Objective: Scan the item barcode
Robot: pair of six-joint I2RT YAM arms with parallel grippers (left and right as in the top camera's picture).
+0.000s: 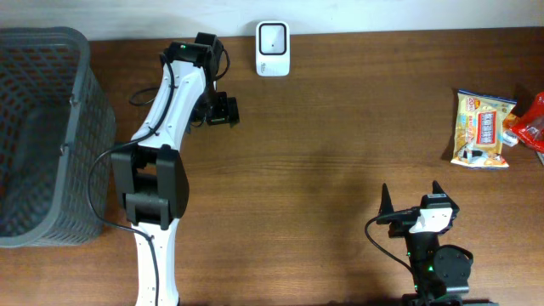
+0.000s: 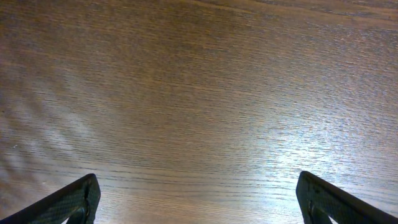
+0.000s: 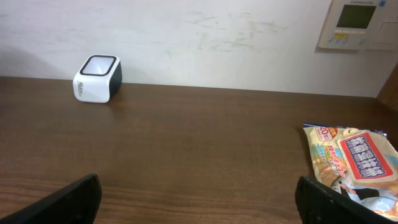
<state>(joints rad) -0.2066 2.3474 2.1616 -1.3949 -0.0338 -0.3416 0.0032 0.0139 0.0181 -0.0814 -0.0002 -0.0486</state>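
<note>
Fingers [image 3: 74, 199] stand wide apart on our left gripper [image 2: 199, 202] and right gripper [image 3: 198, 205]; we should take the snack packet [image 1: 483, 129] by its edge, barcode unobstructed for the scanner [image 1: 273, 37].

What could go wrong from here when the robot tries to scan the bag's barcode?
1. The bag lies flat with no barcode showing; it may need turning before the scanner can read it.
2. A red packet lies close beside the bag, so the open right gripper might catch both.
3. The left gripper hangs near the scanner and might block the way in.
</note>
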